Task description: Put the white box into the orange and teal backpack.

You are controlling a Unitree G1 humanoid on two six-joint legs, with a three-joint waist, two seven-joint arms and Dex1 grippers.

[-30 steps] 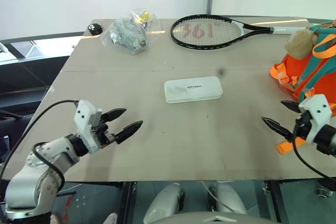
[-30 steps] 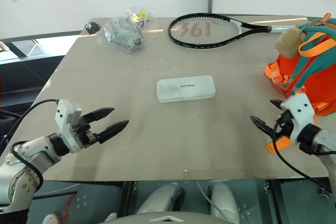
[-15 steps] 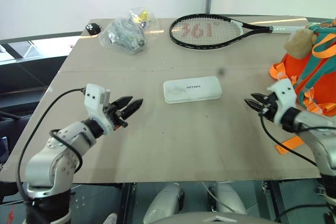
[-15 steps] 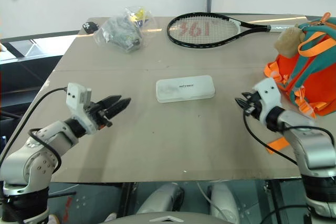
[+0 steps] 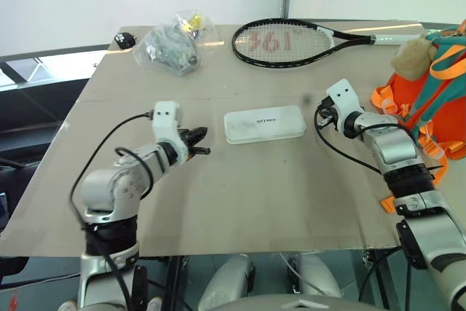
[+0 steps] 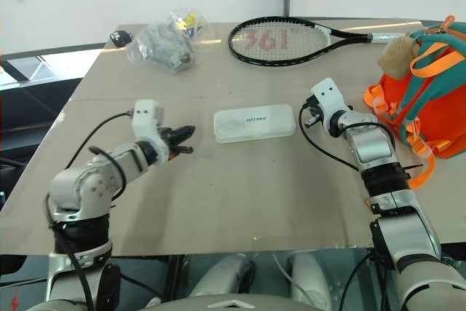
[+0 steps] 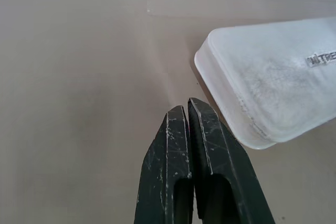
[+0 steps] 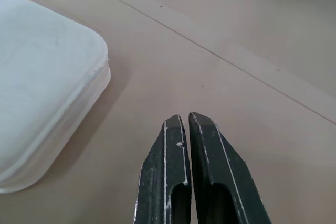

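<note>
The white box (image 5: 264, 123) lies flat in the middle of the table, its small dark lettering facing up. My left gripper (image 5: 201, 143) is shut and empty, its tips a short way off the box's left end; the left wrist view has the closed fingers (image 7: 202, 129) just short of the box's corner (image 7: 278, 77). My right gripper (image 5: 320, 115) is also shut and empty, close to the box's right end, with the box's rounded corner (image 8: 42, 103) beside it. The orange and teal backpack (image 5: 437, 96) stands at the table's right edge, a beige plush toy (image 5: 412, 59) on it.
A black tennis racket (image 5: 291, 40) lies across the far side of the table (image 5: 240, 202). A crinkled clear plastic bag (image 5: 173, 46) and a small black object (image 5: 124, 38) sit at the far left corner. An orange strap (image 5: 397, 200) trails near the right front edge.
Both arms have reached in from the table's front corners toward the two ends of the white box. Both grippers have gone from open to shut.
</note>
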